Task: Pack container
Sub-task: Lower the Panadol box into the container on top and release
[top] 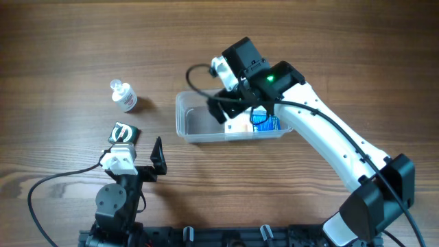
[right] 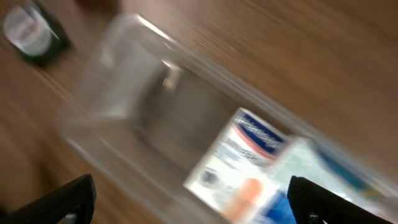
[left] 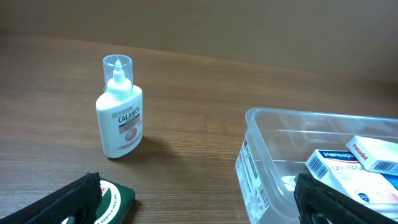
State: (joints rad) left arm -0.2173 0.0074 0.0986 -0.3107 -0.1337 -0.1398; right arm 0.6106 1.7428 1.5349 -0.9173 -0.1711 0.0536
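Observation:
The clear plastic container (top: pixel 188 127) lies mid-table; it also shows in the left wrist view (left: pixel 258 155) and, blurred, in the right wrist view (right: pixel 118 87). Small medicine boxes (top: pixel 264 123) lie in its right end, also seen in the left wrist view (left: pixel 339 165) and the right wrist view (right: pixel 239 162). My right gripper (top: pixel 230 103) hovers open and empty over the container; its fingers frame the right wrist view (right: pixel 193 202). My left gripper (top: pixel 140 147) is open and empty near the front left. A white calamine bottle (top: pixel 124 96) (left: pixel 119 115) lies left. A dark green box (top: pixel 125 133) (left: pixel 115 202) lies by the left gripper (left: pixel 199 202).
The table is bare wood (top: pixel 62 48). The green box also shows blurred at the top left of the right wrist view (right: pixel 31 31). A black cable (top: pixel 48 185) runs along the front left by the arm base.

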